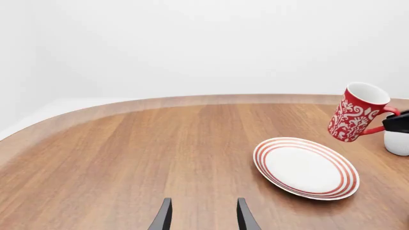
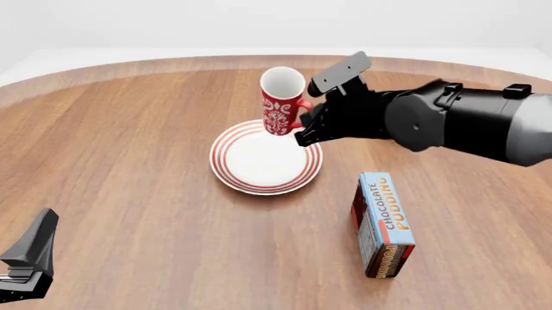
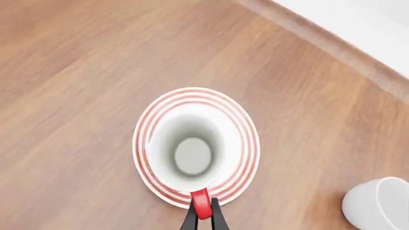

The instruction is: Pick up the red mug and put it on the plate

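- You see a rectangular brown wooden table (image 2: 129, 161), its grain running in streaks under a smooth, faintly satin finish.
- Your tall red mug with white ornament (image 2: 280, 103) looks like glazed ceramic, white inside.
- The round white red-ringed plate (image 2: 258, 171) looks equally glossy.
- The blue printed cardboard pudding box (image 2: 384, 223) is matt.
- Your black right gripper (image 2: 304, 131) looks like matt plastic.

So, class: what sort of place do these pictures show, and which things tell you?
Likely a simulated tabletop test scene: a bare rectangular wooden table against blank white, with a plate, a red mug and a pudding box.
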